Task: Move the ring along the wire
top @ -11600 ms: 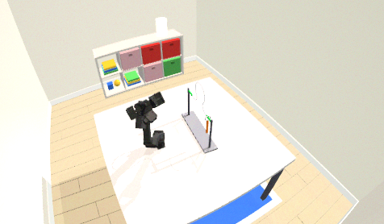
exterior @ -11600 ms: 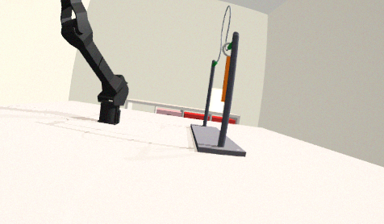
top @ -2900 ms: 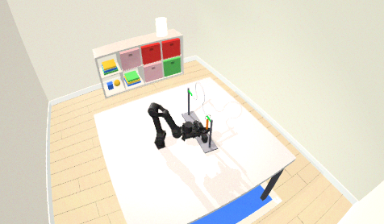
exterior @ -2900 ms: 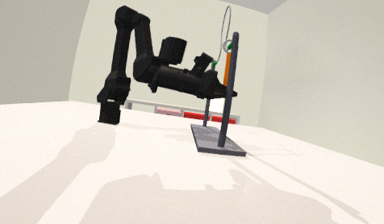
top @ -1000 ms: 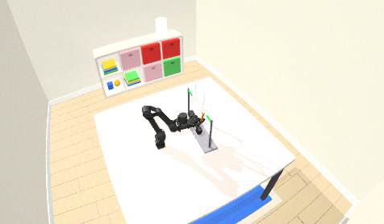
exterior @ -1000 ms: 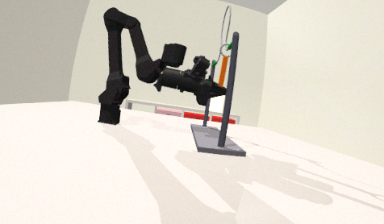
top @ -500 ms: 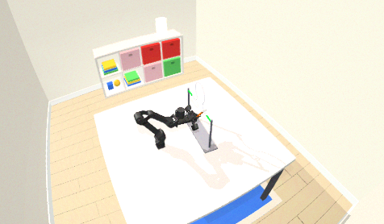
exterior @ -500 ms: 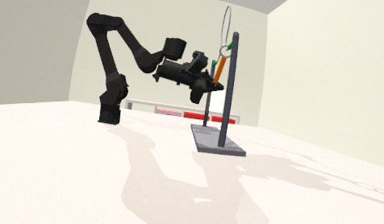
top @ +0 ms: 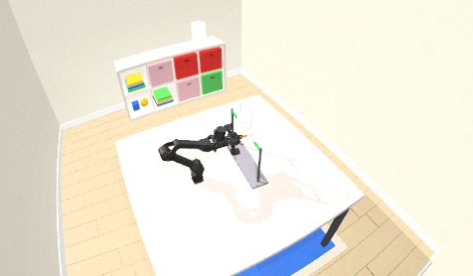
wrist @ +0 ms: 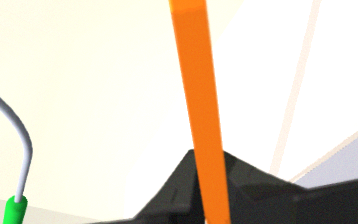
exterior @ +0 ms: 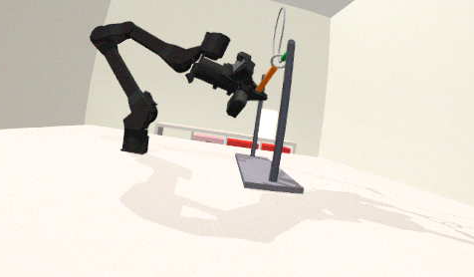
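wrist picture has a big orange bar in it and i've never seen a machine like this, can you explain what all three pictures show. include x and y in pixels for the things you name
The machine is a black robot arm (top: 186, 145) (exterior: 156, 44), bolted at one end and carrying a gripper (exterior: 262, 93) at the other. The top picture looks down from high up; the exterior one looks across the table (top: 190, 223) (exterior: 66, 199) from low down; the wrist one is from a camera near the gripper.

On the table stands a grey base (top: 246, 166) (exterior: 262, 171) with two posts and a bent wire between them. The orange bar is a handle (top: 242, 136) (exterior: 267, 79) (wrist: 200, 90), pinched in the gripper, with a small ring (exterior: 272, 62) at its far end.
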Motion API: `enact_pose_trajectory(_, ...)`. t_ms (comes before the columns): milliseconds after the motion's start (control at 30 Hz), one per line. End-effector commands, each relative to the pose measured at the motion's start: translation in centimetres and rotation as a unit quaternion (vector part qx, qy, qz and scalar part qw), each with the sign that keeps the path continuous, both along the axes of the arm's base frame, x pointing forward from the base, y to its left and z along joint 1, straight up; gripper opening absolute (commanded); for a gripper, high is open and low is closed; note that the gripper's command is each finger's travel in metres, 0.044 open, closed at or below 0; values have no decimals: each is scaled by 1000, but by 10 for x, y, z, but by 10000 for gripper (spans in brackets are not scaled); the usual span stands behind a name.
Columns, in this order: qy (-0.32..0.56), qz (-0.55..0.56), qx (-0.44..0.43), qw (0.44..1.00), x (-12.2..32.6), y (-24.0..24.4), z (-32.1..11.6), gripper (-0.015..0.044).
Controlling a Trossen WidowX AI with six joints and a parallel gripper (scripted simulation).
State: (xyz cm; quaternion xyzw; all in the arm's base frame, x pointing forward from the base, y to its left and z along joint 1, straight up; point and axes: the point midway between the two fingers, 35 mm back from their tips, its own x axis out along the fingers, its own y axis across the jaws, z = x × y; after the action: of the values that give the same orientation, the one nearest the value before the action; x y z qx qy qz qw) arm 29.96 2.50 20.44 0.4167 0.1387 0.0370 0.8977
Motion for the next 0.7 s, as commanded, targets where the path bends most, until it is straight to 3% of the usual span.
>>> enact_pose_trajectory(0,8,20,38,999,-5,7,15,-150)
enact_pose_trajectory(667,43,95,162,981,-25,20,52,-150)
